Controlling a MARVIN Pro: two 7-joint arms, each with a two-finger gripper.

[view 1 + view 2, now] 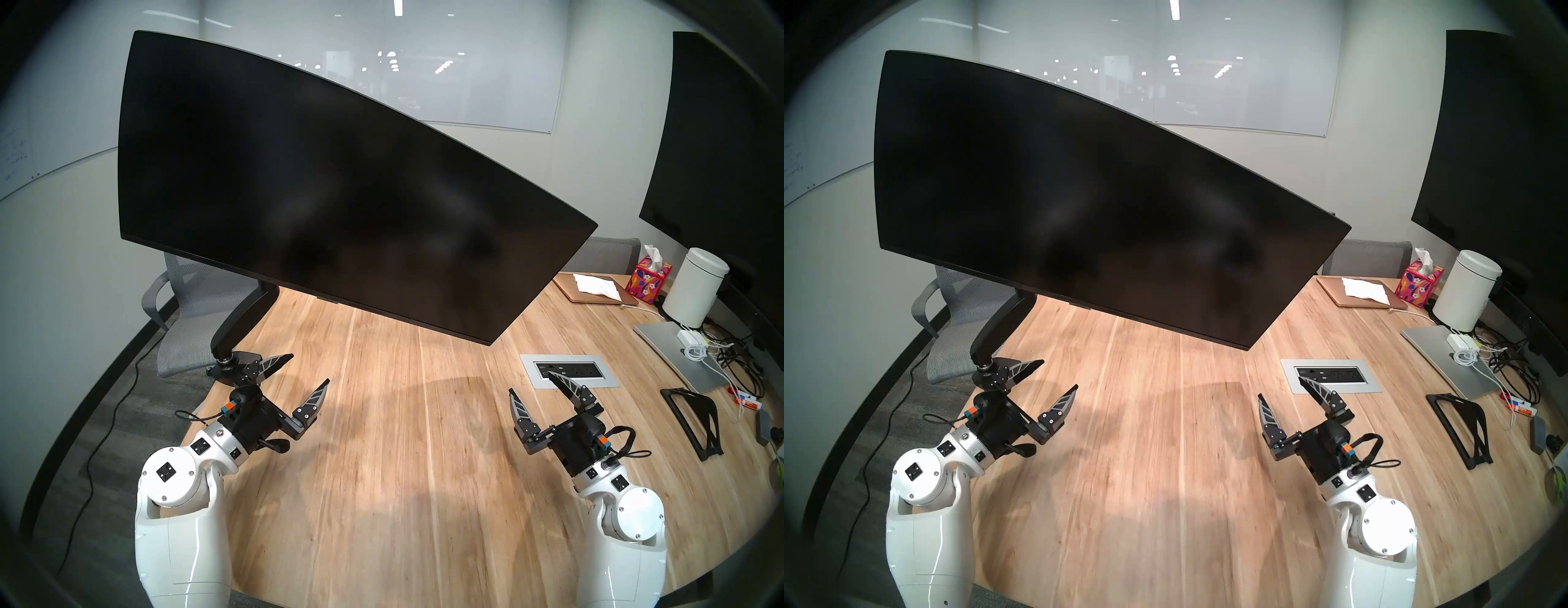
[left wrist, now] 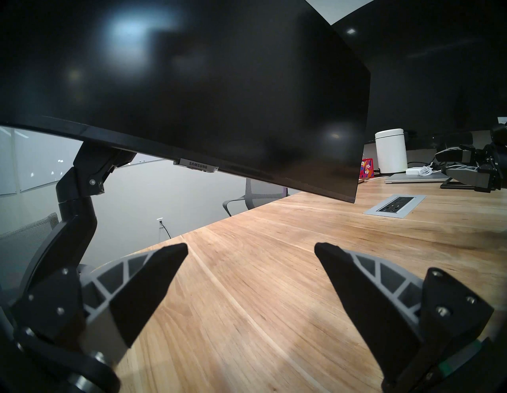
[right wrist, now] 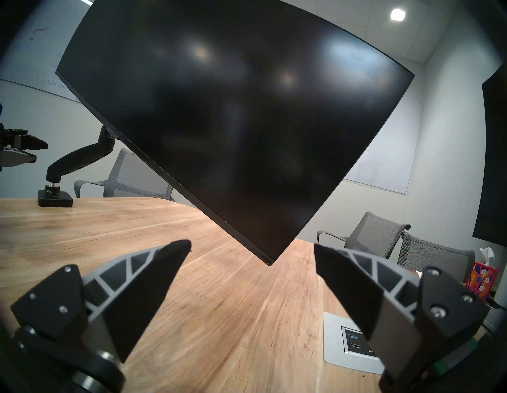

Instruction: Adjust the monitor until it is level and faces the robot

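The monitor [image 1: 322, 187] [image 1: 1081, 199] is a wide, curved black screen, switched off, on a black arm mount [image 1: 242, 322] clamped at the table's left edge. It is tilted: its left end is high and its lower right corner hangs low over the table. It fills the left wrist view [image 2: 192, 82] and the right wrist view [image 3: 233, 123]. My left gripper [image 1: 309, 367] [image 2: 251, 248] is open and empty, below the screen's left part, beside the mount base. My right gripper [image 1: 530, 382] [image 3: 252, 245] is open and empty, below the screen's low right corner. Neither touches the monitor.
A grey power outlet panel [image 1: 568, 371] is set into the wooden table [image 1: 382, 467] by my right gripper. At the right are a second dark screen [image 1: 729, 148], a white canister [image 1: 695, 288], a tissue box [image 1: 649, 280], a laptop, cables and a black stand [image 1: 695, 420]. Grey chairs [image 1: 186, 305] stand behind.
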